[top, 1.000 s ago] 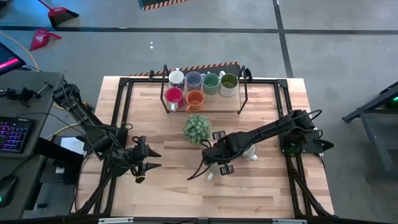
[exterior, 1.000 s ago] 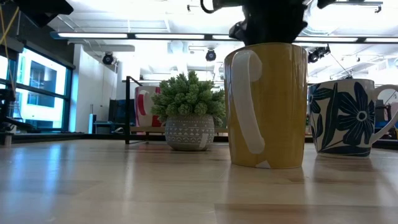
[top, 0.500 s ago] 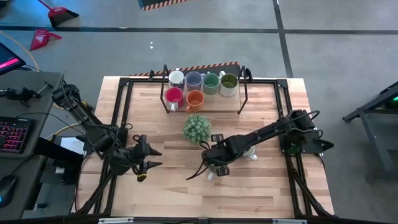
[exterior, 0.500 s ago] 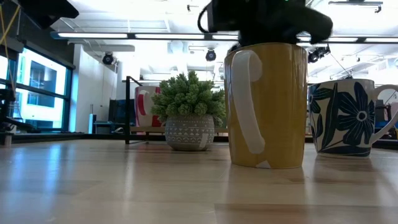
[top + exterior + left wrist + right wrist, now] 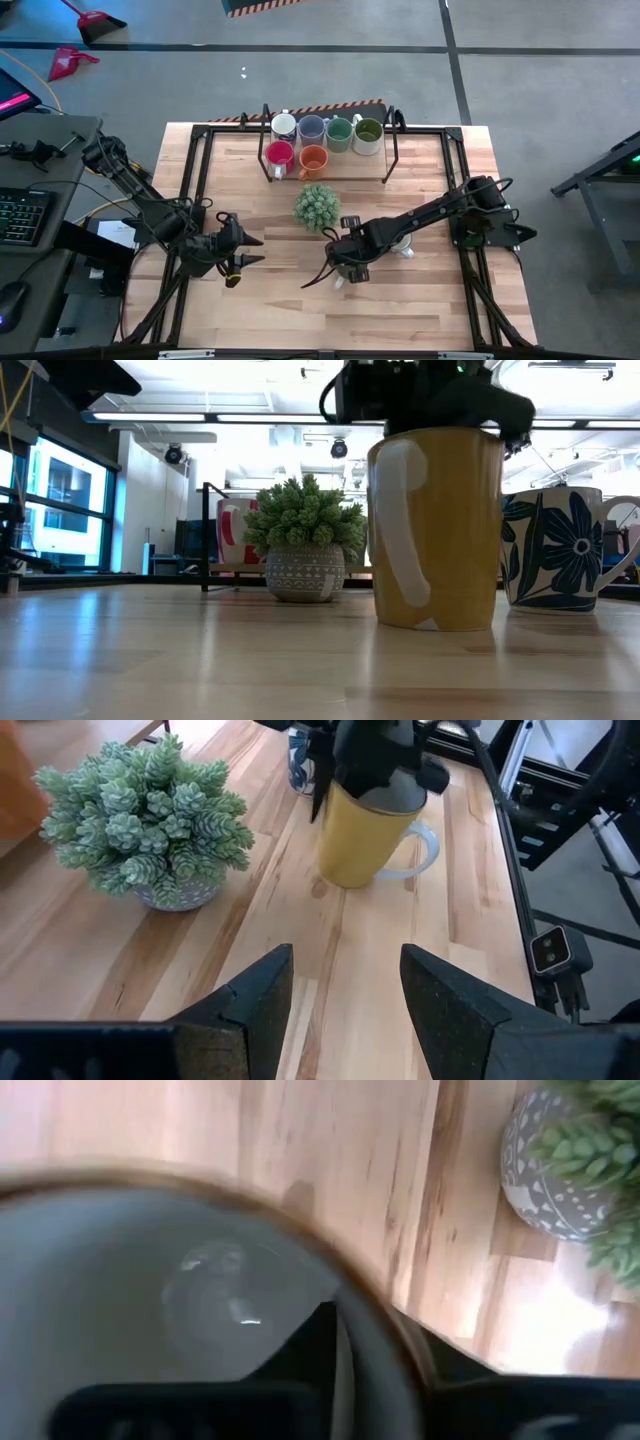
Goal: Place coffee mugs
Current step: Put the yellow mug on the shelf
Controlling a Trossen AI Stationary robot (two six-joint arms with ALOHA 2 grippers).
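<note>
pale wood table (image 5: 420,300) — bright ceiling lights (image 5: 260,418)

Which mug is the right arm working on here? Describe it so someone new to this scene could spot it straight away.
Start at the wooden table and find the round spiky green plant near its middle. Beside the plant, under the right gripper, stands the yellow mug with a pale handle. Its neighbour is a white mug with a dark blue flower pattern; the other mugs stand in the black rack at the far edge.
</note>
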